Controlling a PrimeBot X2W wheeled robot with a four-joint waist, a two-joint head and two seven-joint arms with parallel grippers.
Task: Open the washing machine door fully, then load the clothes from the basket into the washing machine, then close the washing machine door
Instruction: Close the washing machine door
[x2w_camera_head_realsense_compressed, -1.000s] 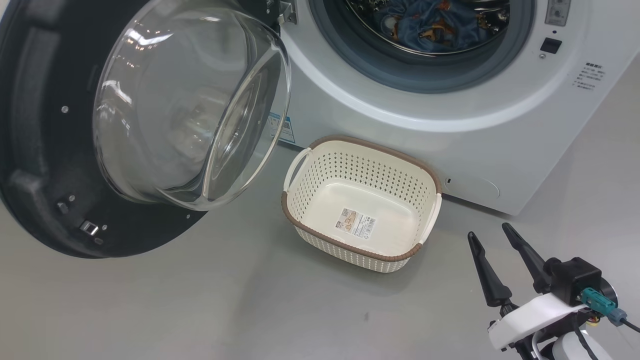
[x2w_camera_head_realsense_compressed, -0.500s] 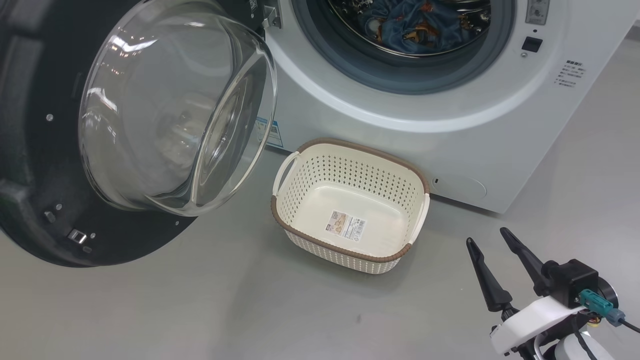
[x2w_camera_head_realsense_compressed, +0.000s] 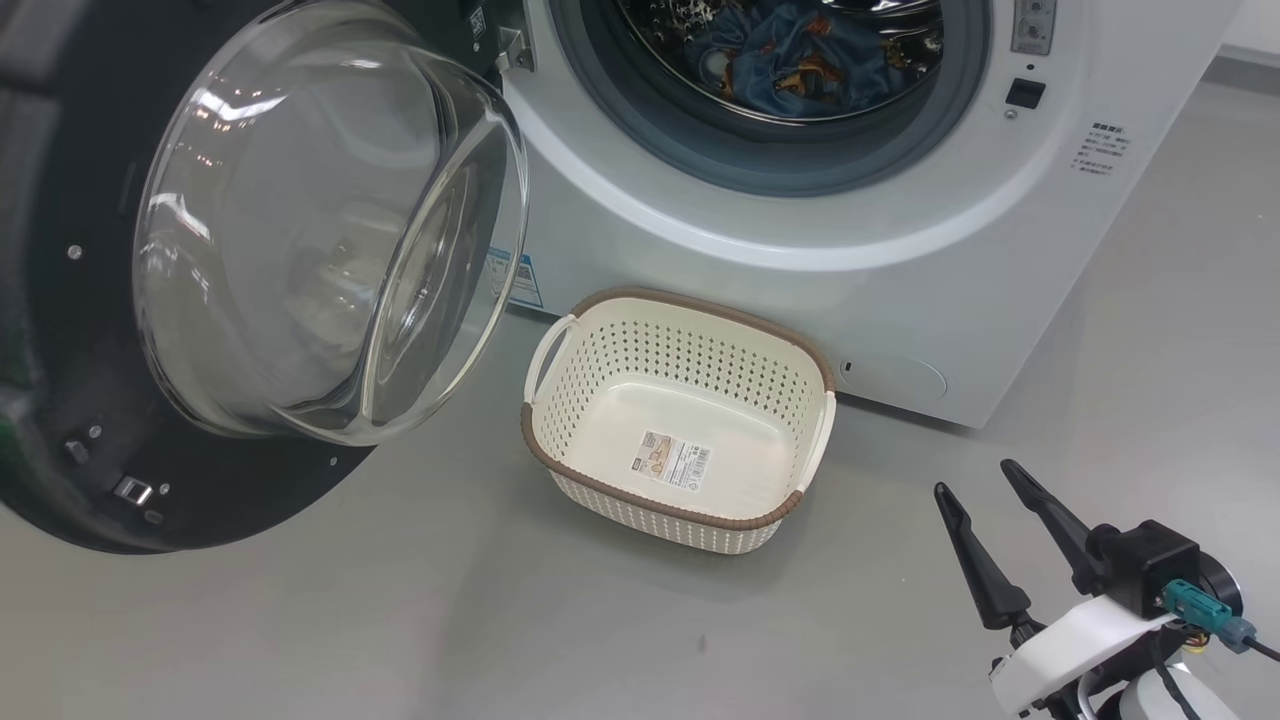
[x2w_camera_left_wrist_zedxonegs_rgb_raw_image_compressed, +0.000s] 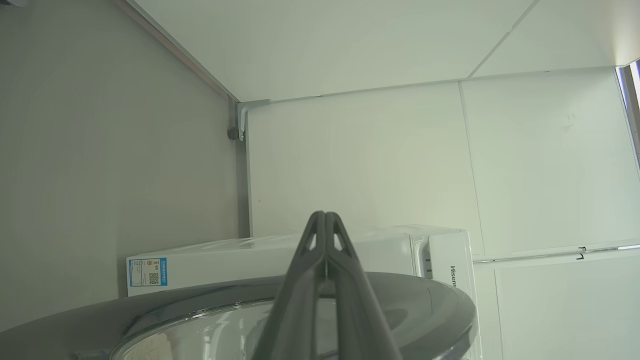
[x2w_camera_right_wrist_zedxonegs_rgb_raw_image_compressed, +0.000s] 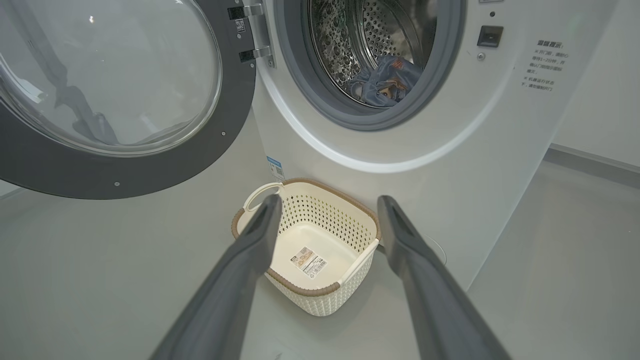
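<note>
The clothes (x2w_camera_head_realsense_compressed: 790, 55) lay in the drum at the top centre of the head view. The basket (x2w_camera_head_realsense_compressed: 700, 305) stood empty on the floor just before the washing machine (x2w_camera_head_realsense_compressed: 900, 280), so closing looked like the step in hand. The washing machine door (x2w_camera_head_realsense_compressed: 300, 240) hung wide open at the frame's left. In the left wrist view the left gripper (x2w_camera_left_wrist_zedxonegs_rgb_raw_image_compressed: 325, 216), fingers pressed together and empty, pointed over the door's outer ring. A steady push near the rim opposite the hinge would likely swing it home. The right gripper (x2w_camera_head_realsense_compressed: 974, 476), spread wide and empty at lower right, was best held away from the door's path.
</note>
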